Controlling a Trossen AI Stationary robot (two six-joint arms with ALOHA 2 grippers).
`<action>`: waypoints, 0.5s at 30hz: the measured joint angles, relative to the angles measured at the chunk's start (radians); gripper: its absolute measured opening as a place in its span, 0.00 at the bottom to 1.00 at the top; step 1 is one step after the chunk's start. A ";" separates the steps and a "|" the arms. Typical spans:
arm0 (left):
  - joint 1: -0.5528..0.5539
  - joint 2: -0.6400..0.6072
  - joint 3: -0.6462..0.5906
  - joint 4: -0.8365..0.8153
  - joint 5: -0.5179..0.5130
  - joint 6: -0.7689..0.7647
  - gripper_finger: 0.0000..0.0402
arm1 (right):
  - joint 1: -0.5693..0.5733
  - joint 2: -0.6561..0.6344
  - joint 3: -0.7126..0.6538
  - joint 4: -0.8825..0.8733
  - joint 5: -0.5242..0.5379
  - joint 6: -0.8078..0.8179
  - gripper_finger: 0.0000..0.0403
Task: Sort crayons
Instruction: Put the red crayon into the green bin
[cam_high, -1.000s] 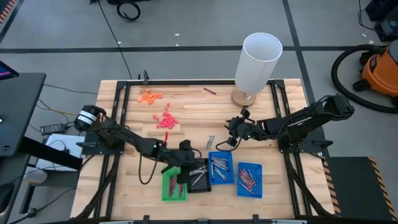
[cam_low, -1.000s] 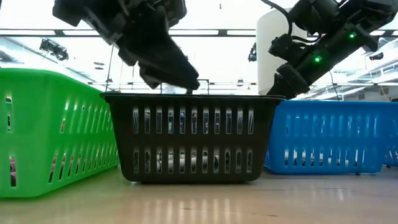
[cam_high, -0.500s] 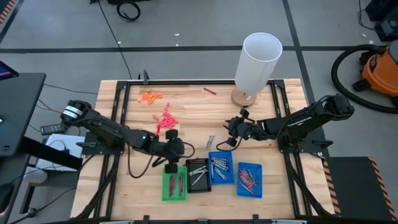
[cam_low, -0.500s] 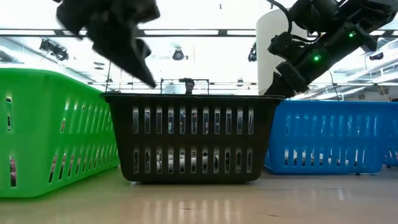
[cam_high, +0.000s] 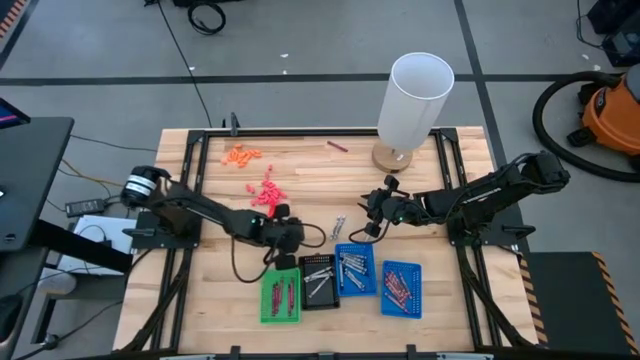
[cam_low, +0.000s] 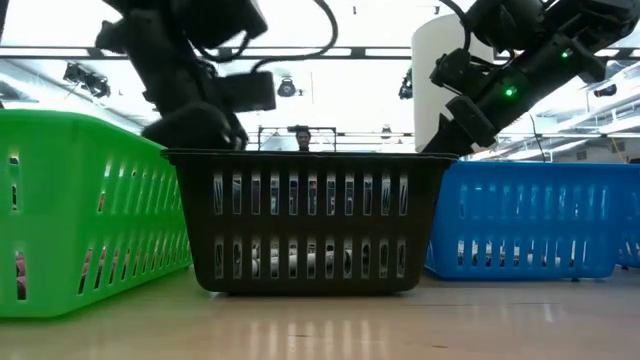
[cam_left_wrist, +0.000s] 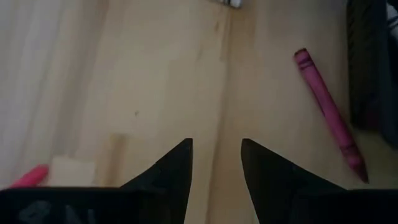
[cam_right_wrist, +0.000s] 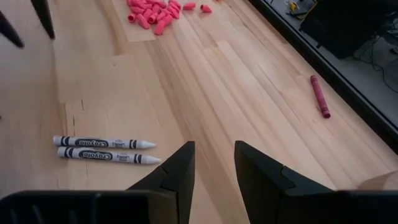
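Two silvery grey crayons (cam_right_wrist: 102, 142) (cam_high: 338, 228) lie side by side on the wood, past my right gripper (cam_right_wrist: 213, 165) (cam_high: 372, 208), which hovers open and holds nothing. One maroon crayon (cam_left_wrist: 328, 112) lies flat beside the black tray's wall (cam_left_wrist: 373, 68), ahead of my open, empty left gripper (cam_left_wrist: 216, 162) (cam_high: 290, 236). Another maroon crayon (cam_high: 337, 146) (cam_right_wrist: 320, 96) lies near the far edge. More crayons lie in the green tray (cam_high: 266, 300), the black tray (cam_high: 319, 290) and the two blue trays (cam_high: 355, 287) (cam_high: 401, 308).
A tall white cylinder (cam_high: 415, 95) stands on a wooden disc at the far right. A cluster of tiny orange bits (cam_high: 240, 155) and one of pink-red bits (cam_high: 267, 193) lie at the far left. Bare wood lies between the trays and the far edge.
My left gripper has drawn back from above the green and black trays toward the table's far edge and tipped further downward; it now hangs over bare wood just beyond the trays. My right arm has kept still.
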 joint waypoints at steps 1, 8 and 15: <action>0.001 0.017 0.000 0.028 0.006 0.007 0.37 | 0.000 0.000 0.000 -0.001 -0.002 0.000 0.30; 0.008 0.044 0.000 0.125 0.149 0.016 0.37 | 0.000 0.000 0.000 -0.003 -0.003 -0.005 0.30; 0.007 0.044 0.001 0.180 0.273 0.004 0.37 | 0.000 0.000 0.000 0.000 -0.004 -0.008 0.30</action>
